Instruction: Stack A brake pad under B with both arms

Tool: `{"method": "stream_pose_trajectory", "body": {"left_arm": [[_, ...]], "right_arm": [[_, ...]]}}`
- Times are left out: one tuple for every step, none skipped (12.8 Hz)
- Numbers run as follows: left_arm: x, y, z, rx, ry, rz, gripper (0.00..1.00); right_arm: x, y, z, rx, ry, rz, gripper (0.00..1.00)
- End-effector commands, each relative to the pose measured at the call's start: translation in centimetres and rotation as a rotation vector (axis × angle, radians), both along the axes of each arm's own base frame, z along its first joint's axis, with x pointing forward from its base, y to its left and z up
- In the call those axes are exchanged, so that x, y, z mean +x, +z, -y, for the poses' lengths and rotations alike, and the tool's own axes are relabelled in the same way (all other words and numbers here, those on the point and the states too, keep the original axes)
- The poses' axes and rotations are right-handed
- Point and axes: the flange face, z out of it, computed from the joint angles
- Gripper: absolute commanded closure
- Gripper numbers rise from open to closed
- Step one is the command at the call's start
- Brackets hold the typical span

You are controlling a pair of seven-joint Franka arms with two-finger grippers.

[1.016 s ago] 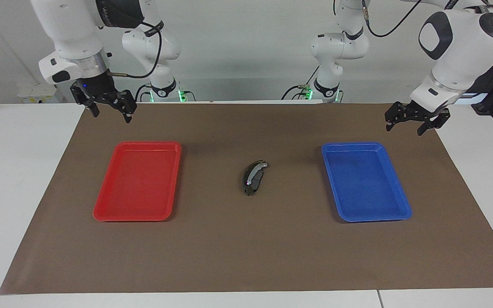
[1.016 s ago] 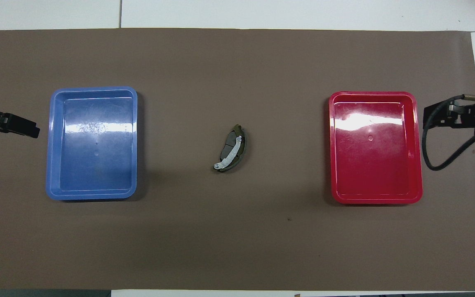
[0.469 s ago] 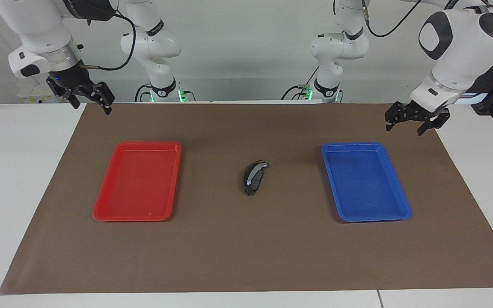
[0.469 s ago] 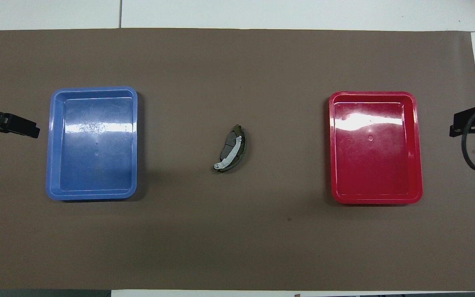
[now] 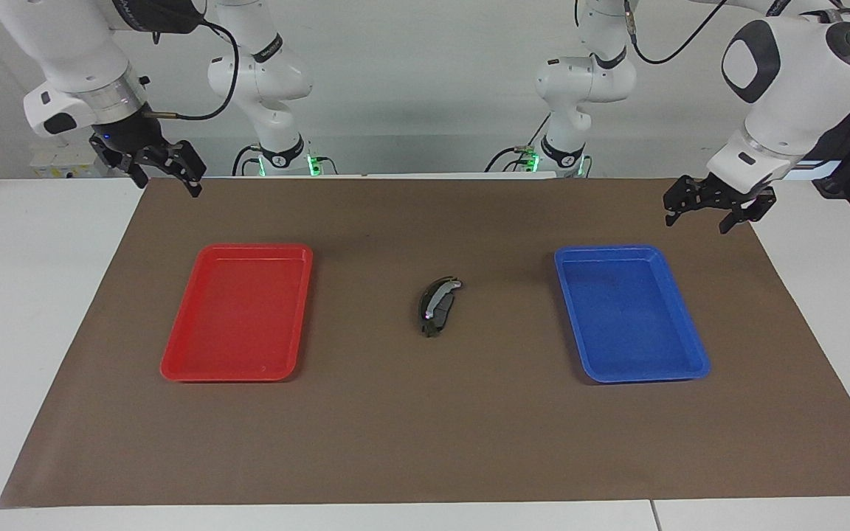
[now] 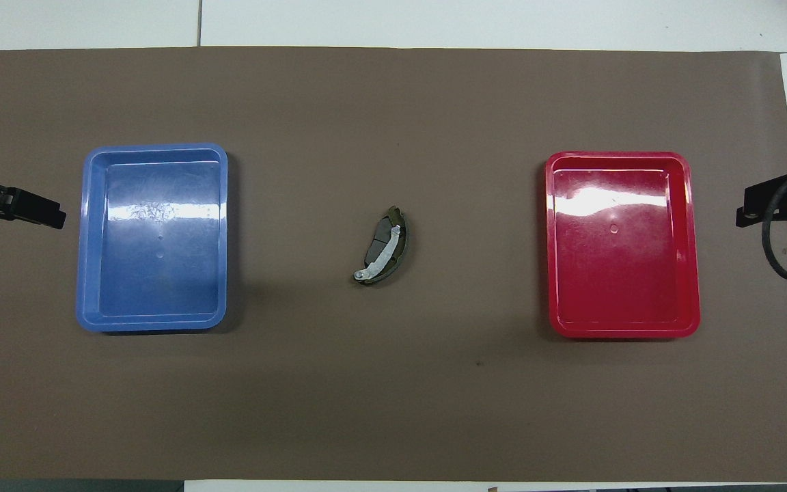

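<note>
Stack looks done: B on A brake pad mid-mat; left gripper & right gripper up, jaws wide, empty; next: none, just park

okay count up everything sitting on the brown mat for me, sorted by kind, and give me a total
Shallow plastic trays: 2, a red tray and a blue tray.
Brake pads: 2, stacked between the trays: a longer black pad with a silver-grey strip on a smaller plain dark grey pad.
Total: 4.
</note>
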Motion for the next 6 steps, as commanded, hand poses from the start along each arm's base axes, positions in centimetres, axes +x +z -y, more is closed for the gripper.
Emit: {"method": "stream_pose_trajectory", "body": {"left_arm": [[-0.4,0.0,-0.2,0.006,0.008,0.013,0.00],[-0.4,0.0,-0.2,0.006,0.008,0.013,0.00],[-0.4,0.0,-0.3,0.006,0.009,0.013,0.00],[-0.4,0.0,-0.2,0.006,0.008,0.013,0.00],[-0.4,0.0,-0.3,0.006,0.009,0.013,0.00],[-0.4,0.0,-0.3,0.006,0.009,0.013,0.00]], "right_arm": [[0.9,0.1,-0.2,0.004,-0.011,-0.008,0.01],[1.0,0.3,-0.3,0.003,-0.009,-0.013,0.01],[1.0,0.3,-0.7,-0.005,0.010,-0.009,0.01],[0.9,0.2,-1.3,-0.025,0.040,-0.002,0.01],[1.0,-0.1,-1.7,-0.038,0.061,0.004,0.01],[1.0,-0.1,-1.8,-0.043,0.066,0.010,0.01]]}}
